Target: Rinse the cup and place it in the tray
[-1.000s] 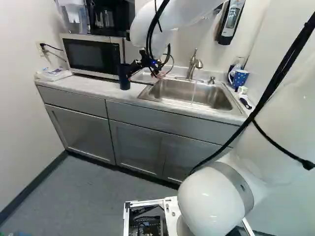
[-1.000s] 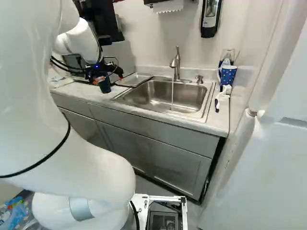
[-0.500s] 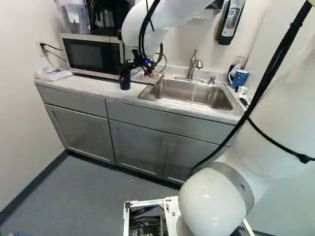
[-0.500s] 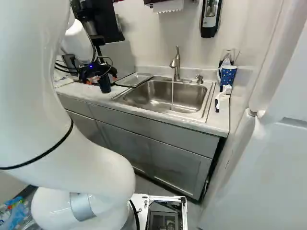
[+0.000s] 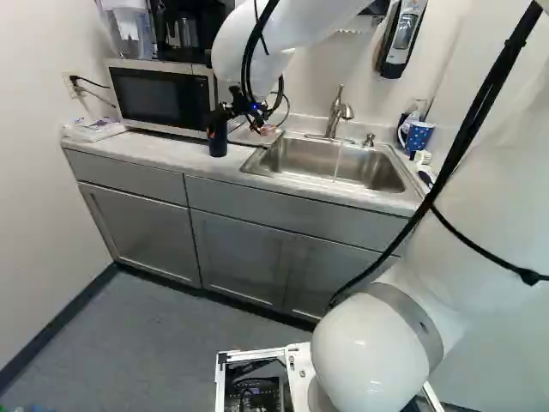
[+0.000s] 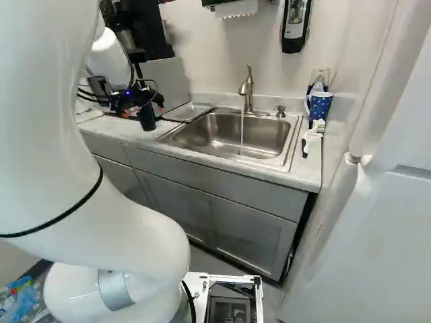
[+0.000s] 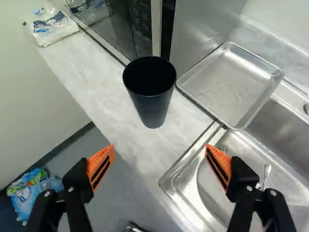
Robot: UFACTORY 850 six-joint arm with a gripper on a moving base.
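Over the countertop (image 7: 108, 96), the gripper (image 5: 238, 122), fingers spread wide, has shifted left, near the upright cup (image 7: 153, 108).

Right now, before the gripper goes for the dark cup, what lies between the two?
Only a stretch of pale countertop shows between the open gripper and the dark cup, as the wrist view shows.

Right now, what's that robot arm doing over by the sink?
The robot arm has its gripper open and pointed toward a dark cup, but it isn't holding it. The cup stands upright on the counter, beside the metal tray, not in it. Water is running from the faucet into the sink. I can't tell whether the cup has been rinsed.
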